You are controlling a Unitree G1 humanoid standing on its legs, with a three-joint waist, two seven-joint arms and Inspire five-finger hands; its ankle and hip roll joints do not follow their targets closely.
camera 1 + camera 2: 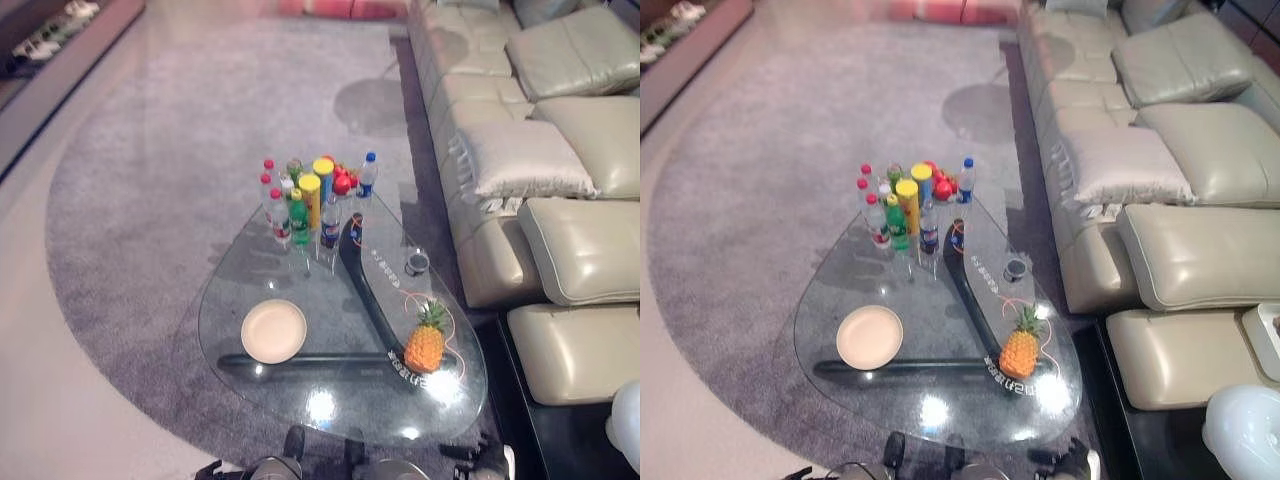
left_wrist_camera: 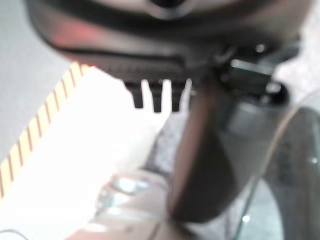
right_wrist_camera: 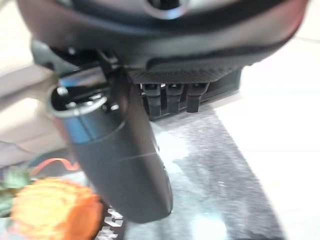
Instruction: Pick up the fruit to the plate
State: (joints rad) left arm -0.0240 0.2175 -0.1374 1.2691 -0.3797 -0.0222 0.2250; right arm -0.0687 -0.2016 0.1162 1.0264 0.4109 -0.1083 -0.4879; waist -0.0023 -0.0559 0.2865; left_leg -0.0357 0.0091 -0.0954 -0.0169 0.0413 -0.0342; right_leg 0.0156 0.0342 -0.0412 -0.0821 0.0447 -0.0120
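One pineapple (image 1: 424,345) stands upright on the glass counter (image 1: 250,275) at its near right corner, well apart from the single empty cream plate (image 1: 273,330) at the near left; a cluster of bottles (image 1: 300,205) and two yellow cans crowd the far end beside red fruit (image 1: 342,182). The left hand (image 2: 210,165) and the right hand (image 3: 120,165) hang low at the counter's near edge, each holding nothing, with short fingers (image 3: 167,97) spread open and thumb pointing down; the right one hovers short of the pineapple without touching.
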